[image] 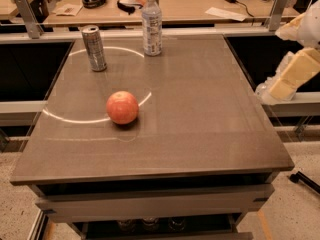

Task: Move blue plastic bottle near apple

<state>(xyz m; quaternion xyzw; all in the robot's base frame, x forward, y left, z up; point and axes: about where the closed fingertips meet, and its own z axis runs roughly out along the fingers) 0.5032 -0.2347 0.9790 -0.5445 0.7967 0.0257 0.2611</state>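
Note:
The blue plastic bottle (151, 25), clear with a white cap and a pale label, stands upright at the far edge of the table. The red-orange apple (122, 107) lies left of the table's middle, well in front of the bottle. My gripper (289, 79) shows as cream-coloured parts off the table's right side, at about mid-depth. It is far from both the bottle and the apple and holds nothing that I can see.
A silver drink can (94, 48) stands at the far left of the grey table (210, 134), left of the bottle. A wooden desk (200, 6) with cables and papers lies behind. Small bottles (150, 224) sit on a shelf under the table.

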